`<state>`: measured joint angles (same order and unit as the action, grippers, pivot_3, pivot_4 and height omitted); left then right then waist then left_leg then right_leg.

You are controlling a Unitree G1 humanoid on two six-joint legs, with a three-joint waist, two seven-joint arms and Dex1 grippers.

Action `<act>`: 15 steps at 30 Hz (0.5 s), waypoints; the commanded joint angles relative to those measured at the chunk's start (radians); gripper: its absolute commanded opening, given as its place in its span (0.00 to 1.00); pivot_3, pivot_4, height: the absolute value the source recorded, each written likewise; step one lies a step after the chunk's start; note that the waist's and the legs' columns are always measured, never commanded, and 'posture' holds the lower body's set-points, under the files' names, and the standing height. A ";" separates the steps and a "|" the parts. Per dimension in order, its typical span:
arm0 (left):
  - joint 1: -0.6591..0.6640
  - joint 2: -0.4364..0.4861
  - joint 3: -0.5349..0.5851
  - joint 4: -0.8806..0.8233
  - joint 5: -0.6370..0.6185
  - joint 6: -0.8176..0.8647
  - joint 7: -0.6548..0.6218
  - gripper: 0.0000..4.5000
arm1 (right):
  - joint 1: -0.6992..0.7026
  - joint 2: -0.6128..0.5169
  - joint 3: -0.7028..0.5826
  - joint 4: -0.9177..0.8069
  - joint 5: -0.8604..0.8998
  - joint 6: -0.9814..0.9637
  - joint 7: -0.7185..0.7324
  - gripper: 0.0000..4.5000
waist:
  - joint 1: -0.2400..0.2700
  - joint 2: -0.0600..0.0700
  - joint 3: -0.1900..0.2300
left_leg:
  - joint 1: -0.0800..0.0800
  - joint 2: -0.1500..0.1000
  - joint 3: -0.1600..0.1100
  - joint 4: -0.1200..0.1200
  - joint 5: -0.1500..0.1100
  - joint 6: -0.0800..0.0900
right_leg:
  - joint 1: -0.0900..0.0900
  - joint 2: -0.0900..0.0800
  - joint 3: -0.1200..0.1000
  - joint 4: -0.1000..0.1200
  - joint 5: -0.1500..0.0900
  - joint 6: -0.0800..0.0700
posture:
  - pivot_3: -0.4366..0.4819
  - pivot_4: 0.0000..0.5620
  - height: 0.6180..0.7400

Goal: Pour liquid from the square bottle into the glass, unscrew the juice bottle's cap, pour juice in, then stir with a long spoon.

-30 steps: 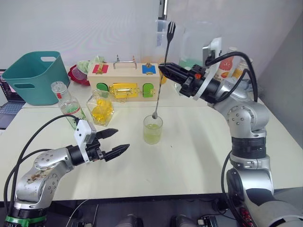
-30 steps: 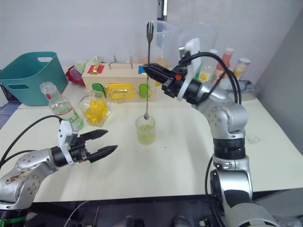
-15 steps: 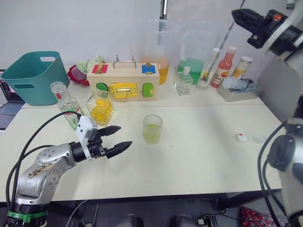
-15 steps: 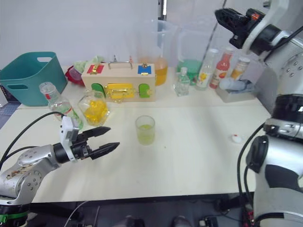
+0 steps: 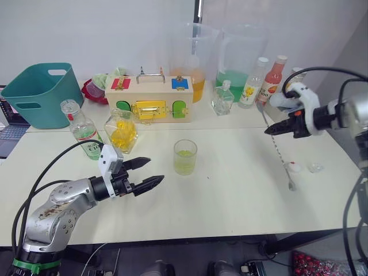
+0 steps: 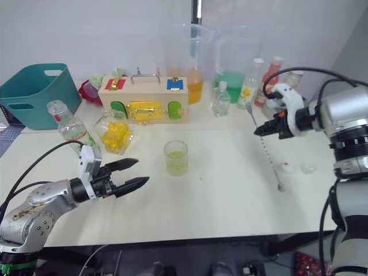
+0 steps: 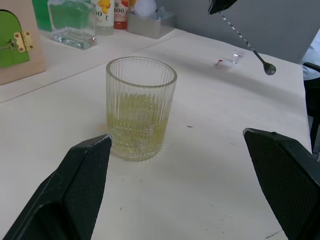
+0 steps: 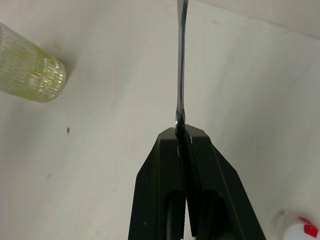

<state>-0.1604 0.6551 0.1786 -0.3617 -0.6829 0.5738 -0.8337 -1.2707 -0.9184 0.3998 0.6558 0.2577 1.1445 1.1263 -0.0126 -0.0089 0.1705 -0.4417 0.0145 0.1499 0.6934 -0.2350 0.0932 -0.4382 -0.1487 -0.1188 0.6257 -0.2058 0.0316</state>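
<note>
Two grippers in view. Right gripper [image 5: 268,131] is clamped on the spoon [image 5: 280,158], which slants down over the right side of the table [image 5: 230,190], its bowl low beside the white cap [image 5: 294,168]. Left gripper [image 5: 150,172] hovers above the table left of the glass [image 5: 185,157], fingers spread apart, holding nothing. Glass stands mid-table with yellow-green liquid. Square bottle [image 5: 122,131] and capless juice bottle [image 5: 81,129] stand well left of the glass.
</note>
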 commanded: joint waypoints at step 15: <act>0.049 0.021 0.014 -0.073 0.002 0.022 0.066 0.99 | 0.029 0.196 -0.078 0.361 -0.174 -0.117 -0.120 0.00 | -0.003 0.000 0.000 | -0.001 0.000 0.000 0.000 0.000 -0.001 | 0.000 0.001 -0.001 0.000 0.000 0.000 | 0.48 0.27 0.94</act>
<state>-0.1124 0.6664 0.1797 -0.4044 -0.6868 0.5934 -0.7736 -1.2199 -0.7147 0.3537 1.0147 0.0961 1.0575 1.0200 -0.0153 -0.0090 0.1703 -0.4424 0.0144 0.1498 0.6937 -0.2344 0.0922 -0.4378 -0.1475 -0.1199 0.6260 -0.2058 0.0317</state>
